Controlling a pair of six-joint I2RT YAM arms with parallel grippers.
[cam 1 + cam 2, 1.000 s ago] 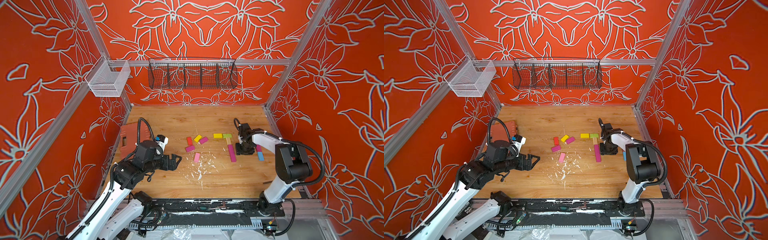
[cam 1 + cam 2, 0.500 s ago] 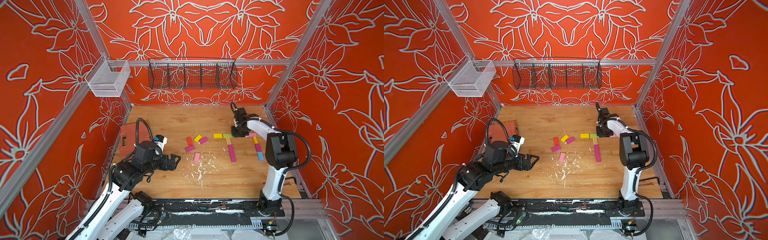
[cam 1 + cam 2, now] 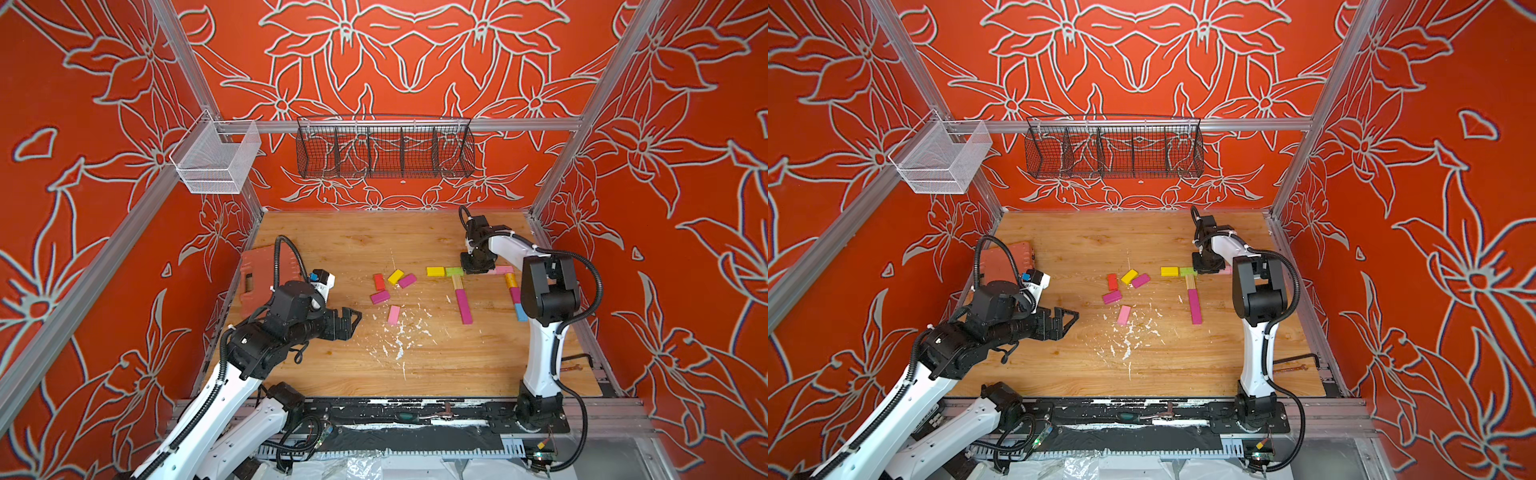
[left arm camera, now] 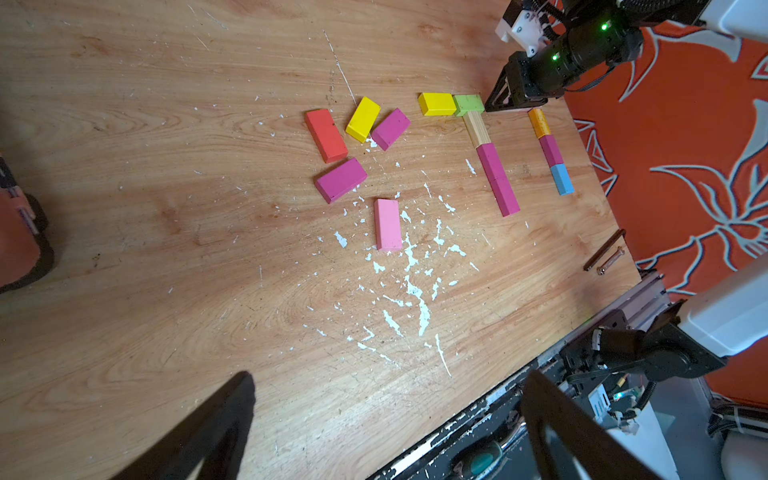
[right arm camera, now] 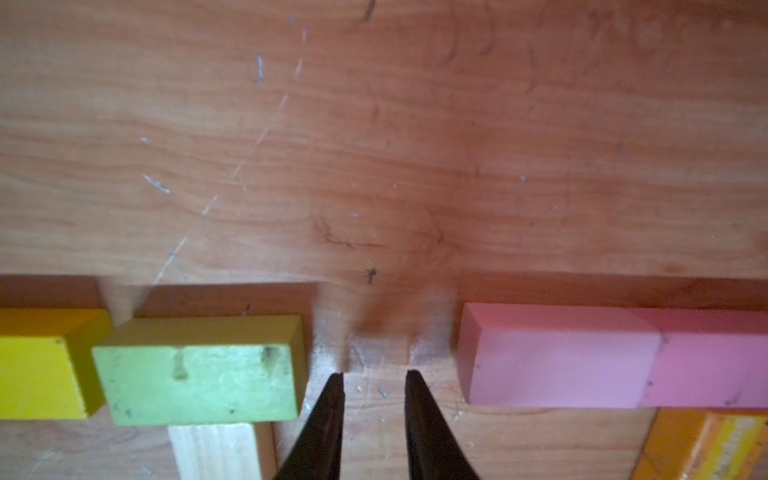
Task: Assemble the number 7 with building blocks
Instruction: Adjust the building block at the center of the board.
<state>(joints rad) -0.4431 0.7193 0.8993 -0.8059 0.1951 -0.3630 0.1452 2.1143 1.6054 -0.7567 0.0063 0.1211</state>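
Note:
A yellow block (image 3: 435, 271) and a green block (image 3: 454, 272) form a short bar. A bare wood block (image 3: 457, 282) and a long magenta stem (image 3: 464, 306) run down from the green one, like a number 7. To the right, light pink blocks (image 3: 503, 269) top an orange, magenta and blue column (image 3: 515, 295). My right gripper (image 5: 374, 374) stands tips-down on the table between the green block (image 5: 199, 370) and a pink block (image 5: 557, 357), jaws a narrow gap apart and empty. My left gripper (image 4: 388, 376) hovers wide open near several loose blocks (image 3: 393, 314).
A red-brown tool case (image 3: 259, 278) lies at the left wall behind my left arm. A thin brown rod (image 4: 604, 249) lies near the table's right front edge. White flecks mark the wood by the loose blocks. A black wire basket hangs on the back rail, a white one on the left rail.
My right gripper has moved from beside the stem toward the back, into the gap between the green and pink blocks, and its jaws have narrowed. The left arm has barely moved.

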